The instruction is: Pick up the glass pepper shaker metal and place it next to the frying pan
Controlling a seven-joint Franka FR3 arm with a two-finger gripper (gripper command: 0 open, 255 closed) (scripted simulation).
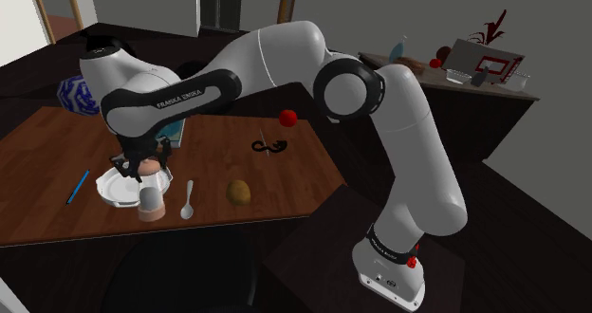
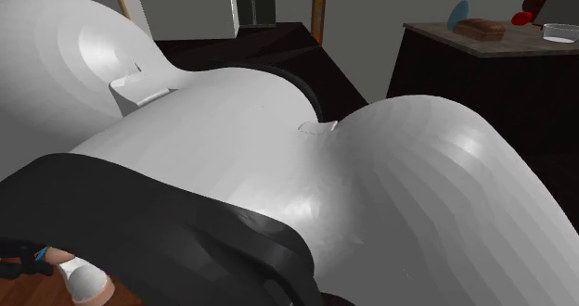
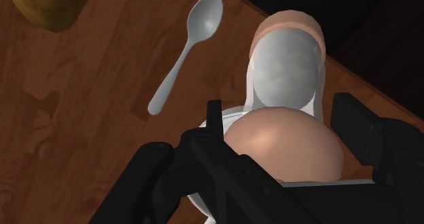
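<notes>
The gripper is at the pepper shaker (image 3: 285,66), fingers either side of its peach dome (image 3: 282,151) top; grip state cannot be told. Lifting the shaker is probably coming next.

Your arm (image 1: 285,60) rises from base (image 1: 389,268) at shoulder view's lower right, leans up to elbow (image 1: 349,89), then runs long toward that view's left. Forearm (image 1: 166,98) turns down there; hand points straight down. Gripper (image 1: 144,167) hangs low beneath it. Wrist view: fingers (image 3: 215,121) stand apart, one on either side of peach dome (image 3: 285,148); whether you clasp it cannot be told. Second exterior view: white links (image 2: 278,156) and black joint band (image 2: 167,221) sit close before camera.
</notes>
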